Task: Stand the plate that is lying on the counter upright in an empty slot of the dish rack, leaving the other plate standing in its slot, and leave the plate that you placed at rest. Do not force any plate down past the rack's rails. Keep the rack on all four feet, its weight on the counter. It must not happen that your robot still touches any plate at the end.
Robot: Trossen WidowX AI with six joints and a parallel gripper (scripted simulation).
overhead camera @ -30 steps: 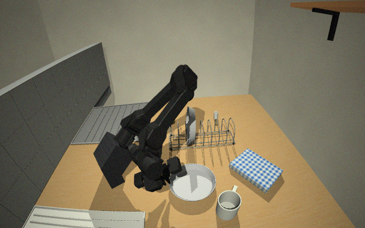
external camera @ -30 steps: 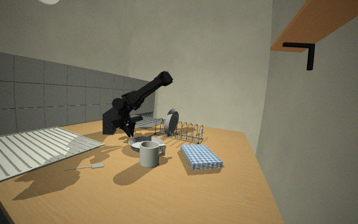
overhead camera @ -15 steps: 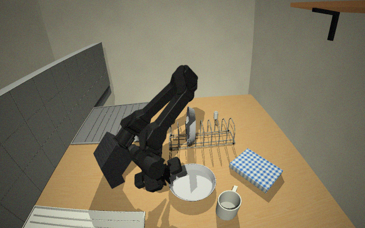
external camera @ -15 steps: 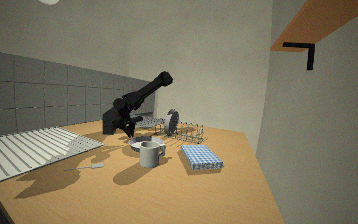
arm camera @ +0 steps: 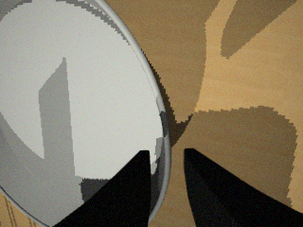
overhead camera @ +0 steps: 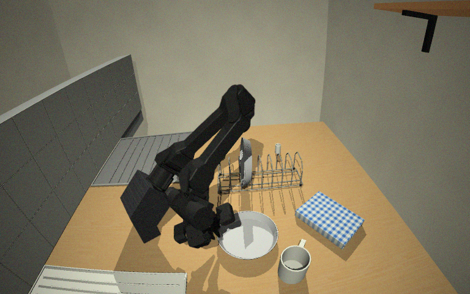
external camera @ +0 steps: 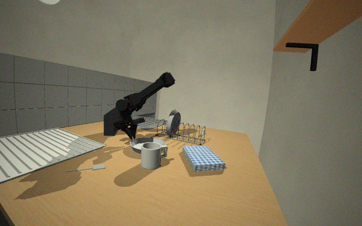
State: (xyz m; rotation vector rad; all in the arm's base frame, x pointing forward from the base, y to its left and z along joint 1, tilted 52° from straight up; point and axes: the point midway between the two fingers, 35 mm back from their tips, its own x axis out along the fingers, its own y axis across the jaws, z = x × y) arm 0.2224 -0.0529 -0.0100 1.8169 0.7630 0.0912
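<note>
The claw [external camera: 132,138] is seen pointed down at the near-left rim of the lying plate [external camera: 147,150], its fingers a little apart; whether the rim is touched cannot be told. Beyond the claw and to its right, the dish rack [external camera: 201,144] is seen on the counter [external camera: 213,197], the other plate [external camera: 173,123] held upright in it. In front of the claw, slightly right, a grey mug [external camera: 151,157] is stood, part of the lying plate hidden behind it. Farther right, a blue-checked cloth [external camera: 203,157] is laid folded. Left of the claw, a ridged white drainboard [external camera: 53,150] is set, and a spatula [external camera: 98,167] is laid nearer the camera.
</note>
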